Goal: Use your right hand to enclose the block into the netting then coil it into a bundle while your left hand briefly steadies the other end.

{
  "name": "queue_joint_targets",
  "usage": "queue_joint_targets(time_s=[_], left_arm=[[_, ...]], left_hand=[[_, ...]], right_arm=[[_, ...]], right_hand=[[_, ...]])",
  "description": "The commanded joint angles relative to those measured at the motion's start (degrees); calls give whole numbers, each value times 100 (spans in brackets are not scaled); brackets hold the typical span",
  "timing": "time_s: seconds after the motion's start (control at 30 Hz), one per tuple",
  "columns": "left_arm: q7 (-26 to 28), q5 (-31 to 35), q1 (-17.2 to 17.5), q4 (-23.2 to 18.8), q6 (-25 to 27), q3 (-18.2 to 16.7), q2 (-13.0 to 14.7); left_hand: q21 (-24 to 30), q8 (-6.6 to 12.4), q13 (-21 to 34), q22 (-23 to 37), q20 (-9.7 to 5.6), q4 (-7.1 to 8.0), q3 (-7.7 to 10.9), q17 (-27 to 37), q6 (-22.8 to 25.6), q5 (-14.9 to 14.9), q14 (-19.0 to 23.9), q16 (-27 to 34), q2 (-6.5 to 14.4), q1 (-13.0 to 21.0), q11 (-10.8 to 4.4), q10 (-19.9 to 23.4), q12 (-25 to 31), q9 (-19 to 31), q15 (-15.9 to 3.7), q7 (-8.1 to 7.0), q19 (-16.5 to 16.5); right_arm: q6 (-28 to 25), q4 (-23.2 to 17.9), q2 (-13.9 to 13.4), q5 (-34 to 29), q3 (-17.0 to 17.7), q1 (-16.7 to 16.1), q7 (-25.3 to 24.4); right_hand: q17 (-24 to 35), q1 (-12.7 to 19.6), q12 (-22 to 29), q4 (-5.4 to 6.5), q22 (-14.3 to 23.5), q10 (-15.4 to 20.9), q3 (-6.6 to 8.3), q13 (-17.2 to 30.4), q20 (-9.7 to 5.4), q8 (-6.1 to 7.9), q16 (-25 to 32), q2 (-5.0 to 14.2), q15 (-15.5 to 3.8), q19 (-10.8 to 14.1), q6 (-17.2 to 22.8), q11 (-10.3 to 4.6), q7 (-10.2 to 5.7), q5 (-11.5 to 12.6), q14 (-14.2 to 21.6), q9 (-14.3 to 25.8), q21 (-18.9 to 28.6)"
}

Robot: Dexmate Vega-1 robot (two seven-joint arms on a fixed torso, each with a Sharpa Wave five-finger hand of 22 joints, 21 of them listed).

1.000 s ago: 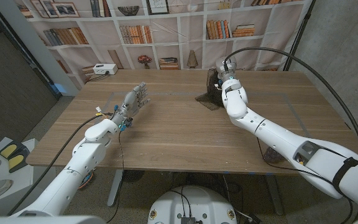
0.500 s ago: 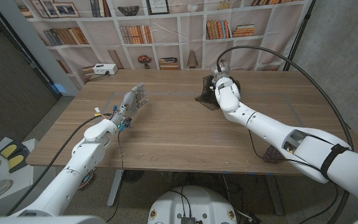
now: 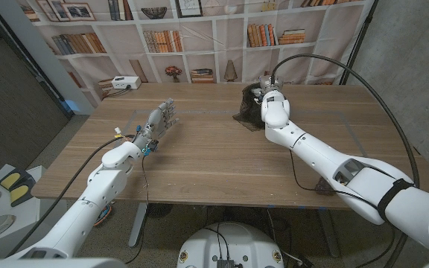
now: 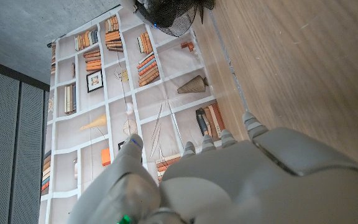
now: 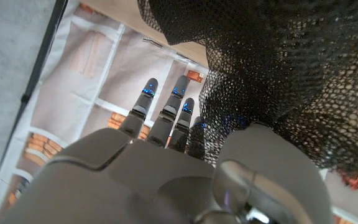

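Mostly hidden: block | netting (image 3: 246,110) bunched against right hand (image 3: 263,100)

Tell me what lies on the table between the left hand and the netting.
Only bare wooden table separates the left hand from the dark netting in the head view; the right hand is at the netting.

Bare desk (image 3: 214,156) stretches wide between the left hand (image 3: 162,117) and the black netting (image 3: 248,110), an open lane for either hand. The netting bunches against the right hand (image 3: 265,95) near the desk's far edge. Left of the netting, a white box (image 3: 125,83) occupies the far corner.
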Motion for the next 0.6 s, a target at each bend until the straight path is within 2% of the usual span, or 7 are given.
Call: queue_joint_targets(time_s=[0.03,0.13,0.2,0.37,0.4,0.47,0.6], left_arm=[[-23,0,1,-6,5,-1,0],[-10,2,39,-50,0,-15,15],[10,-6,70,-80,4,-30,18],[-3,-20,110,-116,-1,-39,30],[-2,-23,118,-123,-2,-41,30],[5,-21,135,-140,-6,-45,34],[13,-23,157,-166,-9,-53,43]], left_hand=[[17,15,31,11,36,1,0,25,-284,12,-105,-10,38,23,-22,-488,33,12,-7,1,20],[16,16,31,11,36,0,-1,25,-283,12,-101,-9,39,23,-23,-491,32,12,-4,5,16],[18,16,31,11,36,0,-1,25,-283,13,-102,-9,40,23,-21,-492,31,12,-2,4,20],[20,17,31,11,33,-1,-2,25,-280,13,-85,-3,41,24,-21,-484,34,12,2,6,27],[19,17,31,11,35,-1,-2,25,-282,13,-84,-3,41,24,-19,-486,34,12,0,1,24],[21,18,31,11,34,-1,-3,25,-279,13,-84,-3,41,24,-20,-487,34,12,6,5,27],[20,18,31,11,38,-1,-4,24,-279,13,-80,-3,41,23,-20,-486,34,12,4,2,26]], right_arm=[[388,-639,262,1785,1507,-489,79],[365,-655,121,1483,1232,-459,-9],[318,-677,45,1288,1053,-438,-27],[409,-758,-47,1108,901,-511,-271],[454,-790,-77,1093,884,-530,-302],[510,-850,-151,1053,831,-541,-268],[455,-891,-178,937,765,-553,-335]], right_hand=[[33,-436,-94,-106,34,-300,-361,61,128,0,-86,-327,-84,-418,-285,254,66,-105,-443,22,-181],[22,-411,-140,-255,50,-536,-530,92,253,-24,-123,-623,34,-687,-603,377,210,-115,-700,14,-300],[17,-378,-133,-305,55,-569,-583,103,254,-64,-113,-733,41,-694,-848,378,247,-113,-742,11,-308],[-42,-349,-263,-384,85,-1353,-715,113,311,-84,-153,-1028,275,-734,-2142,608,316,-58,-1109,3,-342],[-90,-285,-287,-421,85,-1588,-715,87,355,-53,-183,-1074,332,-629,-2414,658,219,-36,-1198,4,-308],[-219,-105,-305,-500,70,-2111,-688,0,372,-52,-302,-1110,522,-560,-3039,752,-44,29,-1588,6,-310],[-424,88,-320,-575,32,-2982,-682,-124,379,17,-410,-1140,838,-729,-3637,857,237,101,-2545,27,-463]])
